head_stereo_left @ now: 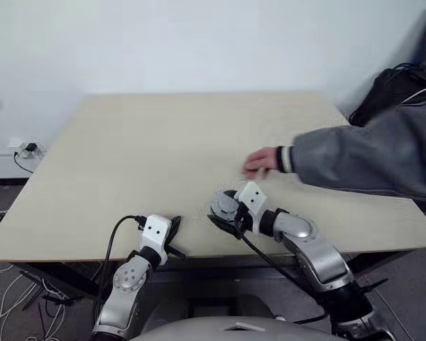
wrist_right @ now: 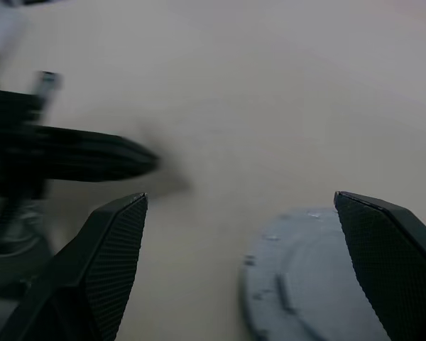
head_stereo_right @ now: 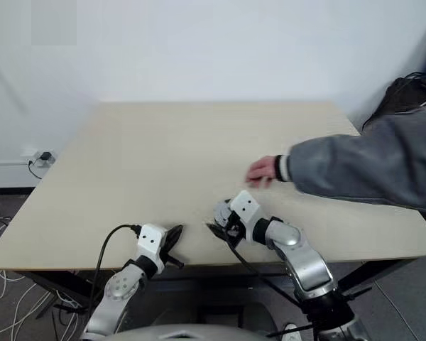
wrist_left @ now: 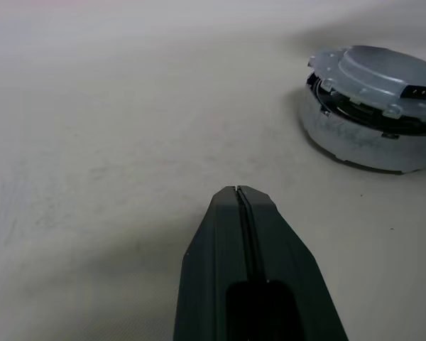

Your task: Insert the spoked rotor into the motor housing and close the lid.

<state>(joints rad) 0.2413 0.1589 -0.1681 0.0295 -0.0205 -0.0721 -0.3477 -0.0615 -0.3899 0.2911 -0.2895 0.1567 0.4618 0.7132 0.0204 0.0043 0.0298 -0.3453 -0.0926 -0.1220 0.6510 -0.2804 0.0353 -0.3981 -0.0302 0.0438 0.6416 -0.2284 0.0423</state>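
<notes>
You had no readable text here. No label, brand, number or sign could be made out on anything shown.

The motor housing sat on the table near its front edge, the lid on top of it. My left claw lay left of the housing, my right claw just over it. A person's hand hovered behind it.
</notes>
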